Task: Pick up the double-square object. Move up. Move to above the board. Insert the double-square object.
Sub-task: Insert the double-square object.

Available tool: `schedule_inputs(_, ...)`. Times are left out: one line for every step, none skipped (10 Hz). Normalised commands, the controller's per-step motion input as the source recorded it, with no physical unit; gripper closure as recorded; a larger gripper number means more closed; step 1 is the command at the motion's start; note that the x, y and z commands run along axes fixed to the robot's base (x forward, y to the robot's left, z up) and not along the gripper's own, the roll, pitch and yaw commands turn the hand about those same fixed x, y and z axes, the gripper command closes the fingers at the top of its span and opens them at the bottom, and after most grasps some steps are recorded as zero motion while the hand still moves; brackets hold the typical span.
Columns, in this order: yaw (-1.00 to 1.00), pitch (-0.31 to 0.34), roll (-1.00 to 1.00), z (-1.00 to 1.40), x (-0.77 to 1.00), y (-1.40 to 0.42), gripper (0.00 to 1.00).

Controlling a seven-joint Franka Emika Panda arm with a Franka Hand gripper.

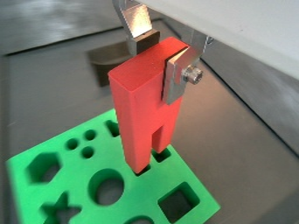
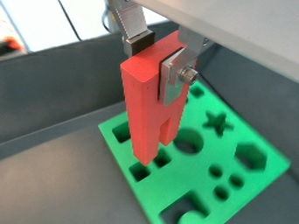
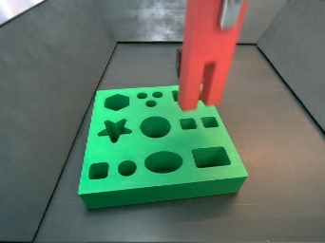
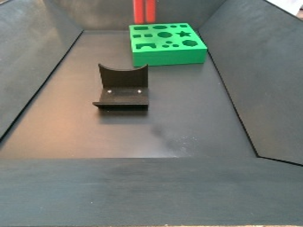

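My gripper point(image 1: 158, 54) is shut on the double-square object point(image 1: 146, 105), a tall red-orange block with two prongs pointing down. The silver fingers point(image 2: 176, 74) clamp its top end in both wrist views. In a side view the double-square object point(image 3: 203, 57) hangs upright over the green board point(image 3: 127, 180), its prong tips a little above the pair of small square holes point(image 3: 199, 121), which still show. One finger point(image 3: 229, 13) shows at its top. In the farther side view the double-square object point(image 4: 143, 11) stands over the board point(image 4: 187, 55) at the far end of the bin.
The dark L-shaped fixture point(image 4: 122, 89) stands on the floor in the middle of the bin, well short of the board. Dark sloping walls point(image 4: 35, 80) enclose the floor on all sides. The board has star, hexagon, circle and square holes.
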Motion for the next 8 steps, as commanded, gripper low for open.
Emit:
schedule_inputs(-1.00, -0.010, 0.09, -0.55, 0.02, 0.00, 1.00)
schedule_inputs(-0.79, 0.001, 0.06, 0.00, 0.18, 0.00, 1.00)
schedule_inputs(0.00, 0.000, 0.00, -0.05, 0.00, 0.00, 1.00)
schedule_inputs(-0.06, 0.000, 0.01, -0.32, 0.16, 0.00, 1.00)
schedule_inputs(-0.05, 0.016, 0.05, -0.47, 0.19, 0.00, 1.00)
schedule_inputs(-0.03, 0.000, 0.08, -0.51, 0.08, 0.00, 1.00)
schedule_inputs(-0.02, 0.003, 0.07, -0.46, 0.07, 0.00, 1.00)
schedule_inputs(-0.04, 0.006, 0.02, -0.35, 0.01, 0.00, 1.00)
